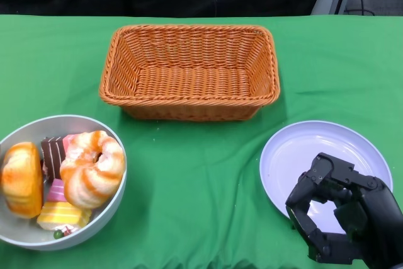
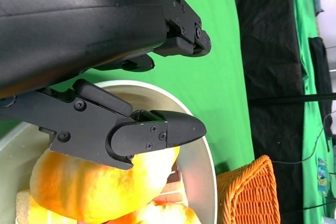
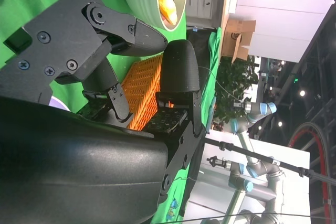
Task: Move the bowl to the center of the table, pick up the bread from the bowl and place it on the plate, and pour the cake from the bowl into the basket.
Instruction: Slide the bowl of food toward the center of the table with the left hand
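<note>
The grey bowl [image 1: 25, 234] sits at the table's front left. It holds an orange bun [image 1: 22, 179], a twisted glazed bread [image 1: 93, 167] and cake pieces: a chocolate slice [image 1: 53, 154], and pink and yellow ones [image 1: 62, 213]. The lilac plate [image 1: 302, 146] lies at the front right. My right hand [image 1: 343, 209] hovers over the plate's near side, fingers loosely bent, holding nothing. The head view does not show my left hand. In the left wrist view my left hand [image 2: 105, 35] hangs just above the bowl [image 2: 202, 161] and the bun [image 2: 94, 182], fingers apart and empty.
An empty wicker basket [image 1: 189, 29] stands at the middle back of the green cloth; it also shows as basket [image 2: 247, 190] and basket [image 3: 142, 85]. Bare green cloth lies between bowl and plate. Black drapes hang behind the table's far edge.
</note>
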{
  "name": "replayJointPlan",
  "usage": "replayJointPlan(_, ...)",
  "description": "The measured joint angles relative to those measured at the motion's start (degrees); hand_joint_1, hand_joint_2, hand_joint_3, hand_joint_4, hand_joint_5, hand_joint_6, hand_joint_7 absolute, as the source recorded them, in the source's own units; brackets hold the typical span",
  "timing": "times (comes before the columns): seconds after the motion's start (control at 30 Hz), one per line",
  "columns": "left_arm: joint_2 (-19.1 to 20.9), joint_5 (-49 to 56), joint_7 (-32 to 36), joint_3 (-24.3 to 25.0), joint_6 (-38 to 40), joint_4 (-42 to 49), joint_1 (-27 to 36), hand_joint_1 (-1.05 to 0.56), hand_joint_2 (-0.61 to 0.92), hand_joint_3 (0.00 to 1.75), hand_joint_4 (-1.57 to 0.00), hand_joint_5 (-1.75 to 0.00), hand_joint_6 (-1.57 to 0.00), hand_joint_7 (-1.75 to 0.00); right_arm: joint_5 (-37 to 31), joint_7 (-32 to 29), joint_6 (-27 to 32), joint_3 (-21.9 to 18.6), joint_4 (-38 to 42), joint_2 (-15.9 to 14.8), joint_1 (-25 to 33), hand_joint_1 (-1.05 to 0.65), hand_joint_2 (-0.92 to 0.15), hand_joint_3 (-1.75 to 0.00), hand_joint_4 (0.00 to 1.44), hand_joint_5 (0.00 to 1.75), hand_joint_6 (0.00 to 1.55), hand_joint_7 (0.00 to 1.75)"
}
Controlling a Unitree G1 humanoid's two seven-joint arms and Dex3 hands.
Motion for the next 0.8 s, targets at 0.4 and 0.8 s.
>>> replayJointPlan(0.4,-0.87,2.61,2.7,-3.18,8.61,-12.14,3.86,-0.59,0.92,0.6,-0.3,-0.01,-0.22,0.0,-0.19,-0.1,-0.21,0.0,0.06,0.0,-0.09,-0.22,-0.49,-0.98,0.8,1.67,0.73,1.33)
replayJointPlan(0.8,-2.1,7.66,7.59,-6.91,16.27,-23.9,7.29,-0.58,0.92,0.63,-0.27,0.0,-0.21,0.0,-0.31,-0.18,-0.21,0.07,0.06,0.02,-0.14,-0.21,-0.49,-0.97,0.8,1.67,0.73,1.33)
